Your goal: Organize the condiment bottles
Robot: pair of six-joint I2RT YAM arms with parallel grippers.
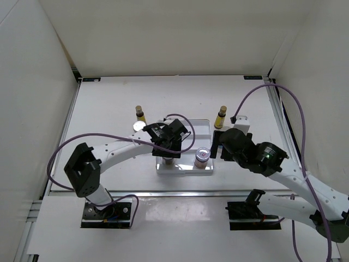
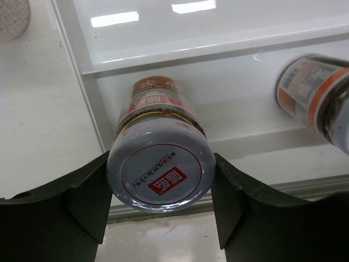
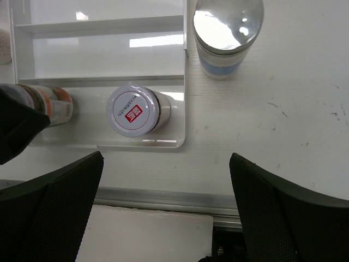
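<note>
A: Why's the left claw clamped round that jar?
B: Likely seating it upright on the tray's nearest step, beside the 2nd jar. The right claw hangs spread wide, empty.

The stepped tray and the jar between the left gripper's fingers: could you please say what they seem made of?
The tray: glossy white plastic, probably acrylic, given sharp light reflections. The jar: printed label; wall glass or plastic, unclear; lid smooth, shiny, pale, possibly plastic.
</note>
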